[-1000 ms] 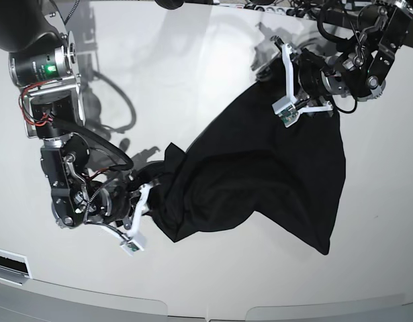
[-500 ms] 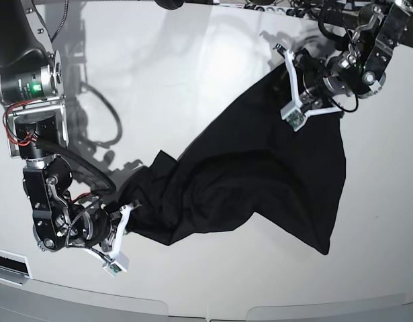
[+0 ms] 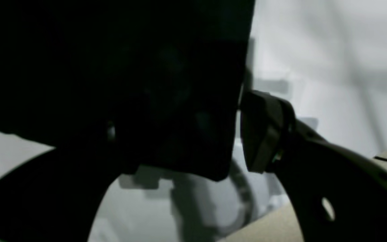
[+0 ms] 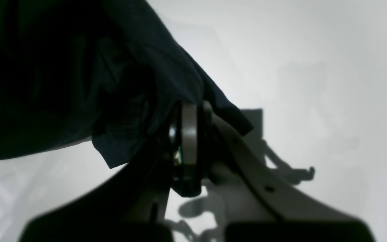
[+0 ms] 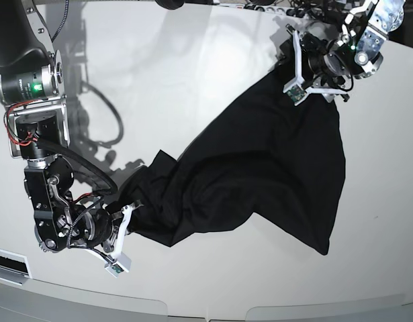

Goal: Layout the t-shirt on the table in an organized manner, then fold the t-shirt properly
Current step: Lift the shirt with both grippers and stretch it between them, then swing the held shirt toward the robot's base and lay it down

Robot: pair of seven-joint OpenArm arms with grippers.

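One glossy white smooth table is carrying a plain black soft cloth t-shirt, which is lying stretched diagonally from the far corner toward the near edge. Right pincer is clenching the shirt's near bunched end. Left pincer is spreading wide at the far end, cloth sitting between its jaws, ungripped.

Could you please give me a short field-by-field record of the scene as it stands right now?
garment: black t-shirt, stretched diagonally, not flat
surface: white table
left hand: open, at the shirt's far corner
right hand: shut on the shirt's near corner
layout: wrinkled, not yet spread out
fold: not begun
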